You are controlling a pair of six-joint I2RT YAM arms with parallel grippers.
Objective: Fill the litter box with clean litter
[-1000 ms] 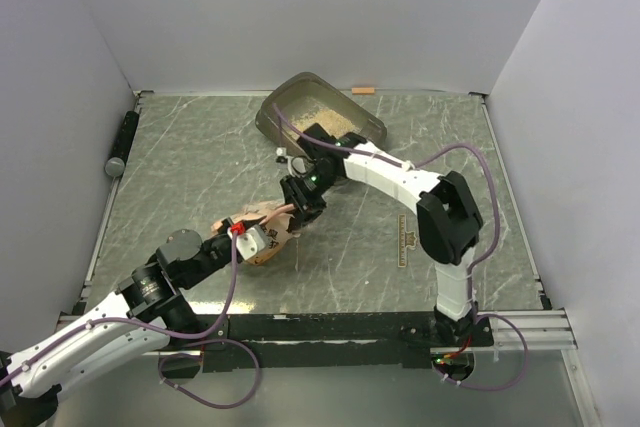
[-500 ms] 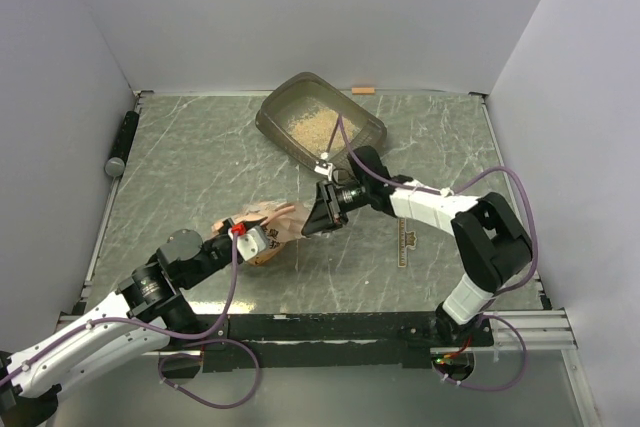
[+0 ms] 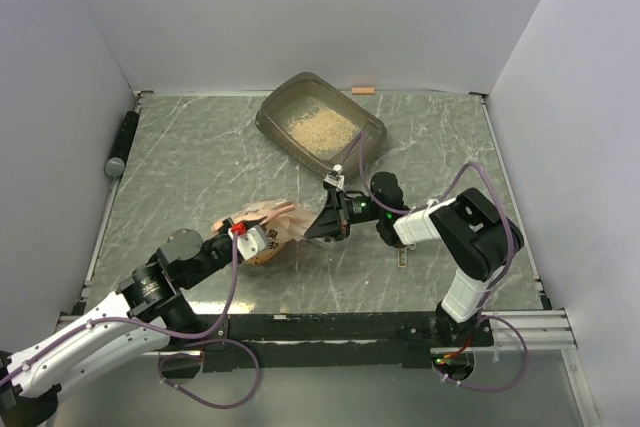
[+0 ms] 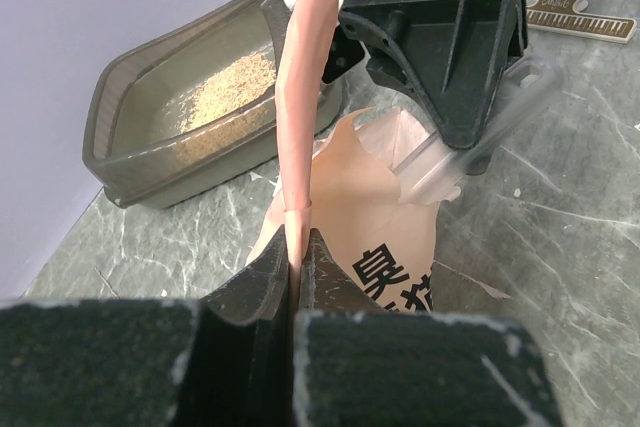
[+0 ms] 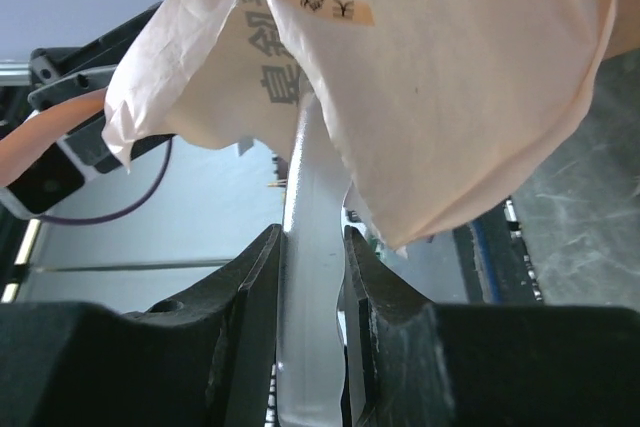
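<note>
The grey-green marbled table (image 3: 200, 167) carries everything. The litter box (image 3: 268, 123) sits at its far edge, turned at an angle, well apart from the bag, so whatever I take out has to cross bare tabletop to reach it.

The pink litter bag (image 3: 272, 219) lies crumpled between my two arms, nearer my left one. My left gripper (image 4: 297, 252) is clamped on a fold of the bag's torn edge and lifts it into an upright strip. I judge this is to keep the mouth open and stop the soft plastic from sliding.

My right gripper (image 3: 322, 223) points at that mouth from the other side. It is clenched on a clear flat plastic tool (image 4: 455, 162) whose tip reaches the bag's opening. I cannot tell what kind of tool it is. It looks meant for getting at the contents.

In the box, the clean litter (image 3: 318, 127) forms a pale tan patch in the middle of the floor, with bare plastic around it, so filling looks only partly done. What is in the bag is hidden.
</note>
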